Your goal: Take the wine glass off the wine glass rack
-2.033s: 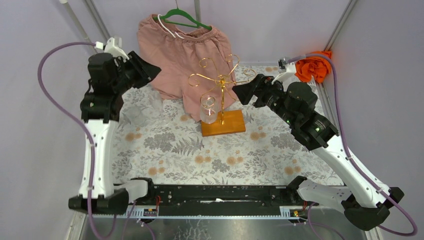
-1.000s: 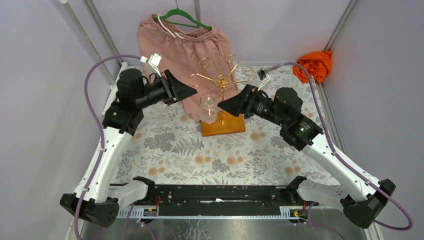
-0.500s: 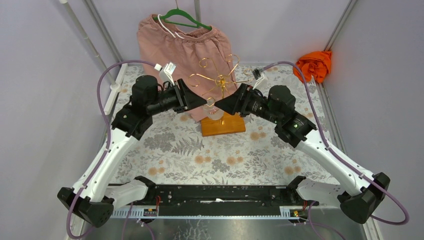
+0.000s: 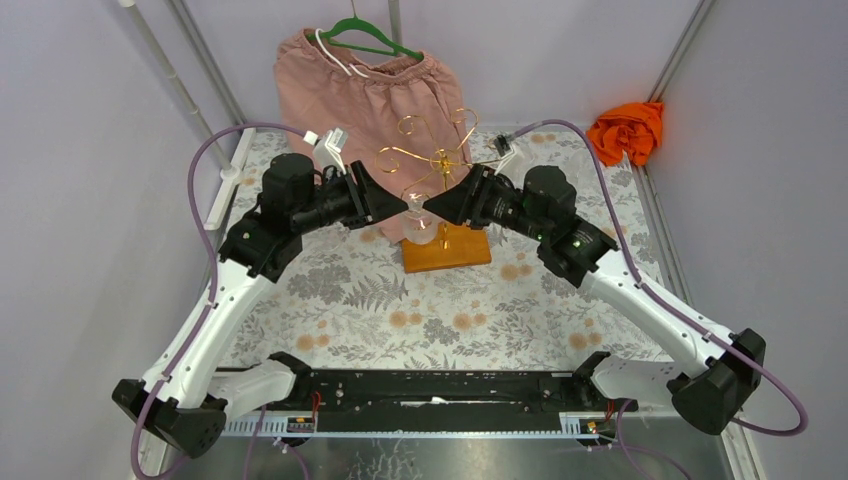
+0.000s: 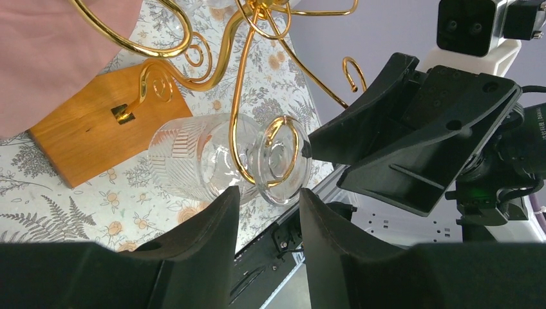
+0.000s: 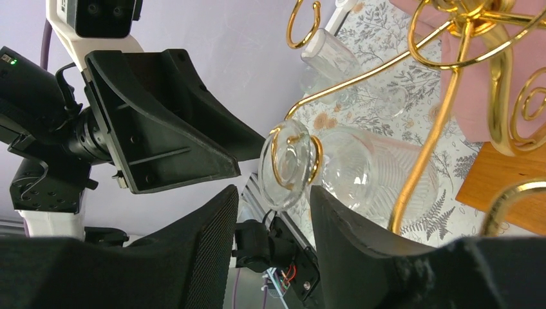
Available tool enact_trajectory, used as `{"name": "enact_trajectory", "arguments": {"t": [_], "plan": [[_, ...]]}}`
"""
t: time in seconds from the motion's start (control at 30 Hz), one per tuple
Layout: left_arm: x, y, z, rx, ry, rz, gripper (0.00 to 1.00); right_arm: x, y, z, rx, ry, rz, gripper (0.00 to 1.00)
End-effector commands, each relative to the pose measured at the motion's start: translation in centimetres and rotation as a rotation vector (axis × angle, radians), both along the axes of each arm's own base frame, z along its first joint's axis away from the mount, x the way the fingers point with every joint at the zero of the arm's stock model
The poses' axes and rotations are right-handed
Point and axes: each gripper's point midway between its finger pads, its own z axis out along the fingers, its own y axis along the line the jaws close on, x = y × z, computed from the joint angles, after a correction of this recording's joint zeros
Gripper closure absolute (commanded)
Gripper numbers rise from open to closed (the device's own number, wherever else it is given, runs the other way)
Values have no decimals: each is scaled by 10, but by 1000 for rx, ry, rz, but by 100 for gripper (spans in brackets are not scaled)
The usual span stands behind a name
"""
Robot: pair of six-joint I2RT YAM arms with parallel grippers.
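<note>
Glass: a clear, ribbed wine glass (image 5: 193,158) hanging upside down, with its foot caught in a curled gold wire loop and its bowl pointing down.
Where it is: on the rack (image 4: 440,160), just left of the centre post and a little above the wooden base (image 4: 462,248). It sits right between the two grippers.
Handling: my guess is light, rigid, slick and very breakable, and the thin stem looks like the weak spot. The ribbing on the bowl might give the fingers a bit of bite.
Where to grab: I'd go for the bowl, or the stem just under the foot, with a gentle squeeze. Then slide the foot out through the open side of the loop rather than yanking straight down.
Rack itself: thin wire that looks springy and easy to tip, so it probably wants steadying while the glass comes out.
Left gripper (image 5: 268,193): fingers a moderate gap apart with nothing held, tips right by the foot and stem. I can't tell if they touch.
Right gripper (image 6: 273,193): also parted and empty, lined up on the foot from the other side.
Arm pose: both arms reach forward and inward, wrists roughly level, noses nearly meeting at the glass.
Around it: pink shorts (image 4: 350,90) on a green hanger (image 4: 372,42) behind the rack, an orange cloth (image 4: 625,130) in the far right corner, and a floral tabletop (image 4: 330,290) underneath.
</note>
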Motion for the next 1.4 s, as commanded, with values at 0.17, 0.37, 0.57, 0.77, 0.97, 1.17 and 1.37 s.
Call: {"name": "enact_trajectory", "arguments": {"t": [0.17, 0.37, 0.57, 0.77, 0.97, 1.17, 1.37], "plan": [[0, -4, 11, -13, -39, -22, 53, 5, 15, 18, 30, -30, 34, 58], [0, -7, 8, -29, -30, -36, 53, 7, 19, 14, 28, -19, 44, 65], [-1, -10, 11, -51, -43, -51, 55, 9, 17, 8, 19, -11, 31, 68], [-2, -18, 14, -116, -42, -73, 60, 9, 16, 1, 11, 4, 22, 71], [-7, -20, 24, -174, -66, -74, 64, 10, 12, -6, 5, 17, -2, 76], [-11, -16, 38, -193, -88, -60, 64, 11, 11, -8, -3, 23, -11, 86], [-14, -14, 45, -194, -98, -54, 64, 10, 9, -9, -5, 24, -16, 90]]}}
